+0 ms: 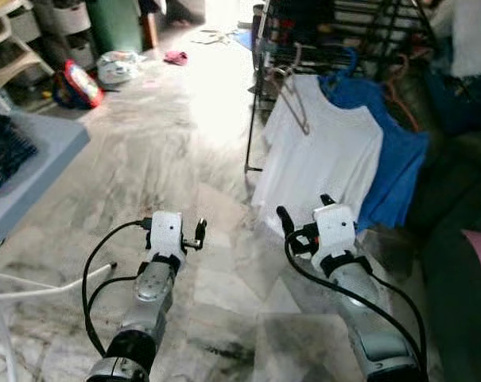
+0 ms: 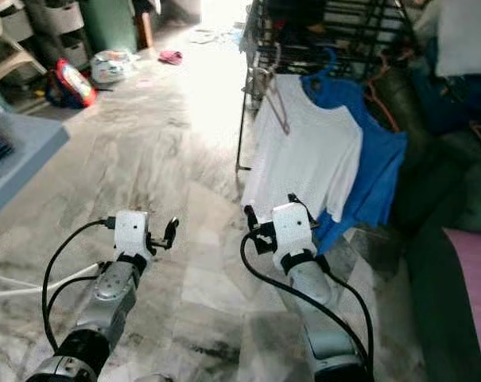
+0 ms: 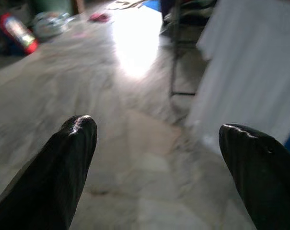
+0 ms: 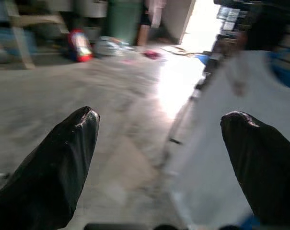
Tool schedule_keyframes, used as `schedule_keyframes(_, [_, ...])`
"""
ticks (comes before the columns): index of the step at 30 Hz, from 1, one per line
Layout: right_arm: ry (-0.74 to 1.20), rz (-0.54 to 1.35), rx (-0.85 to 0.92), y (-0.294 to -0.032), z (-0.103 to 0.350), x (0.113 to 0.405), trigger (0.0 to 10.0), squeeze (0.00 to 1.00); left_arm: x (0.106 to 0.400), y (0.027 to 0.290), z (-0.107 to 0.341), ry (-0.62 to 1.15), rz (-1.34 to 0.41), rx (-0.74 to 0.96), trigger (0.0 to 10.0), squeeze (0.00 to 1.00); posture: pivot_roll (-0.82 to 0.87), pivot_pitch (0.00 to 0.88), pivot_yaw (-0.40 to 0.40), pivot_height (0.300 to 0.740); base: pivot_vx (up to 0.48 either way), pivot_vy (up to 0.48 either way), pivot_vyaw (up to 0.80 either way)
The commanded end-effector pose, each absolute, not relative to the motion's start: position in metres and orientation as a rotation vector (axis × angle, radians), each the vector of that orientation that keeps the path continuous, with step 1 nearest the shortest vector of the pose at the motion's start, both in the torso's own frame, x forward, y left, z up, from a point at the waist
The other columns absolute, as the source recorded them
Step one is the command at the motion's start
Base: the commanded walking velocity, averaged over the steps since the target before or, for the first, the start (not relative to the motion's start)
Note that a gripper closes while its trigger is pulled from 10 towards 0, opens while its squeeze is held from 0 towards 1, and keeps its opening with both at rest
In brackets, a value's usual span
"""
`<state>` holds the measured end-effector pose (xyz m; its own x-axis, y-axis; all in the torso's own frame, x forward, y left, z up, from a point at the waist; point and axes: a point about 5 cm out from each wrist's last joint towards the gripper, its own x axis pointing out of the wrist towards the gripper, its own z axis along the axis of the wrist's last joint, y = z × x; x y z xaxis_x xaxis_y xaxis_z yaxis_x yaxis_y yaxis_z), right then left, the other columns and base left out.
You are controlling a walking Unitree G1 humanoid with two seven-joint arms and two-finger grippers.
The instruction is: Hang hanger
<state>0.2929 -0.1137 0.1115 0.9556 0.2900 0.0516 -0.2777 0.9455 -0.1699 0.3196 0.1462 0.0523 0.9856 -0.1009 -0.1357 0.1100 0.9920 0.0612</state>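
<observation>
Beyond right gripper (image 1: 304,213), hanger (image 1: 296,99) hangs

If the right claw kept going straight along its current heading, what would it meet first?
Most likely the white T-shirt hanging on the drying rack. The open right claw points toward the shirt's lower hem, with nothing between them, though depth is hard to judge.

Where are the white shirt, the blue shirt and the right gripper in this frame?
white shirt (image 1: 323,163): left eye view, middle of its front.
blue shirt (image 1: 399,171): left eye view, part showing beside the white one.
right gripper (image 1: 305,207): left eye view, between its fingertips.
</observation>
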Motion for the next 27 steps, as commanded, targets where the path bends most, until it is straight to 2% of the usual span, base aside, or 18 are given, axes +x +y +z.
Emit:
schedule_keyframes(1, [-0.074, 0.320, -0.166, -0.112, 0.110, 0.291, 10.0, 0.00, 0.319, 0.147, 0.050, 0.142, -0.104, 0.082, 10.0, 0.00, 0.06, 0.111, -0.033, 0.740, 0.000, 0.000, 0.80])
schedule_keyframes(8, [-0.080, 0.379, -0.173, -0.104, 0.109, 0.290, 10.0, 0.00, 0.317, 0.156, 0.039, 0.204, -0.057, 0.089, 10.0, 0.00, 0.06, 0.109, -0.026, 0.740, 0.000, 0.000, 0.80])
schedule_keyframes(27, [-0.085, 0.462, -0.164, -0.095, 0.108, 0.285, 10.0, 0.00, 0.317, 0.156, 0.039, 0.197, -0.053, 0.087, 10.0, 0.00, 0.07, 0.135, -0.020, 0.740, 0.000, 0.000, 0.80])
